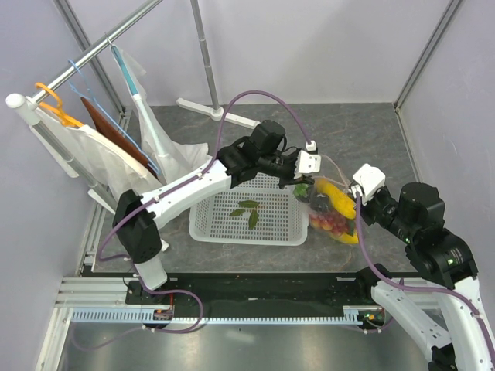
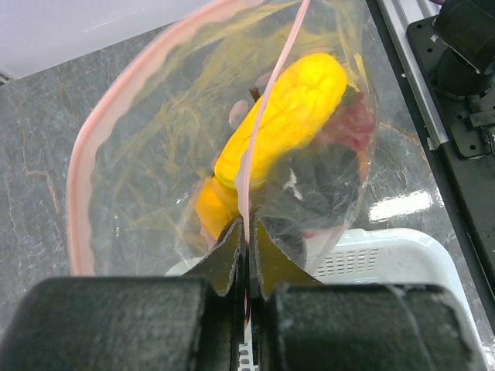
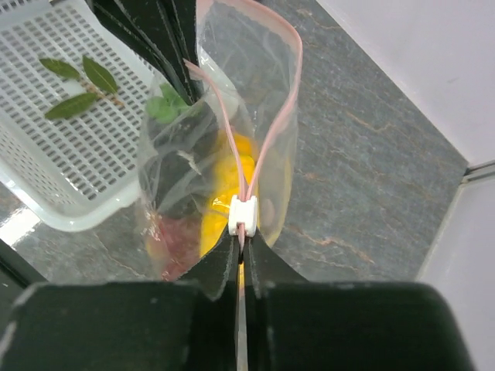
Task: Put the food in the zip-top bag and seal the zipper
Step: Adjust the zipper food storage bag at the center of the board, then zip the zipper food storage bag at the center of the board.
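While my left pincer (image 2: 246,232) and right pincer (image 3: 241,246) clamp its zipper (image 2: 75,193), the bag (image 3: 178,154) holds mangoes (image 2: 294,108); the basket (image 3: 46,210), leaves (image 3: 81,85)

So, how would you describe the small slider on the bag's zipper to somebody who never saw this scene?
Find the white basket in the middle of the table; just to its right is a clear bag of fruit. A pink zipper runs along its top, and the slider is the only white piece on it, just beyond the tips of the right gripper.
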`<state>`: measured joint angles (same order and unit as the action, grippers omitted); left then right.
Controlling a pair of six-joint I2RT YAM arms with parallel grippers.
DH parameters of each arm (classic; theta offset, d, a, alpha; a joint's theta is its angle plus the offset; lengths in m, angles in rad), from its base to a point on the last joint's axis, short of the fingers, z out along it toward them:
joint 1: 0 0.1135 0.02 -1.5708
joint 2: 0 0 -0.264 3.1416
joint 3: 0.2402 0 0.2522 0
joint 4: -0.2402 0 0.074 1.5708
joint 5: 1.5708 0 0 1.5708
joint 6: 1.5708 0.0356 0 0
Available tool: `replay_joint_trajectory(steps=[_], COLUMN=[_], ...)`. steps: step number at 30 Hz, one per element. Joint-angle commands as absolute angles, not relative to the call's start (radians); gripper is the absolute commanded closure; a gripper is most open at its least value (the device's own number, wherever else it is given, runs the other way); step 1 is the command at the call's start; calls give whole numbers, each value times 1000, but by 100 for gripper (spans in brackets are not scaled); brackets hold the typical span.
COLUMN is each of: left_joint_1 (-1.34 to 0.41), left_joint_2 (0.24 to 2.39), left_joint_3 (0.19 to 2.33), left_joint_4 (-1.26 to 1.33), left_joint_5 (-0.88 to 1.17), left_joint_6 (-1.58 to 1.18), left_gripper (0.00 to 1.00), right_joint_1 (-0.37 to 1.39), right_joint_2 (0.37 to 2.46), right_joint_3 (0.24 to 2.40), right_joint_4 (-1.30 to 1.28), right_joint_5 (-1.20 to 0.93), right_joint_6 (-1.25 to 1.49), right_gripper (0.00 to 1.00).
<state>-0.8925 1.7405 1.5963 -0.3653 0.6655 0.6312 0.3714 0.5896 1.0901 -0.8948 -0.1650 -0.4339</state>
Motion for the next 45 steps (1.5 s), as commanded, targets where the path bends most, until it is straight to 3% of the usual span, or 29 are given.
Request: replay_joint_trajectory(steps=[1, 2, 3, 6, 10, 20, 24, 38, 45], left_joint_1=[-887, -881, -861, -835, -848, -996, -1020, -1060, -1075], left_joint_2=[1668, 1654, 1641, 1560, 1491, 1611, 1660, 1749, 1746], left_joint_3=[1577, 1562, 1551, 1511, 1497, 1650, 1697, 1763, 1763], left_joint_4=[-339, -341, -336, -261, -172, -170, -187, -273, -287], left_joint_5=[732, 776, 814, 909, 1011, 898, 871, 792, 790], left_joint_6=[621, 626, 641, 638, 696, 775, 776, 884, 899], left_gripper=[94, 87, 71, 51, 39, 44, 52, 49, 66], right_joint_1=[376, 374, 376, 374, 376, 376, 376, 374, 376], right_joint_2=[559, 552, 546, 532, 549, 555, 546, 532, 523], right_joint_3=[1088, 1077, 1072, 1068, 1069, 1092, 1095, 1095, 1092], right_joint_4=[-818, -813, -810, -801, -804, -838, -862, -871, -874], right_joint_5=[-198, -204, -216, -271, -324, -348, -348, -341, -339], right_joint_6=[-456, -459, -463, -483, -525, -583, -601, -601, -594], right_gripper=[100, 100, 100, 100, 100, 100, 100, 100, 100])
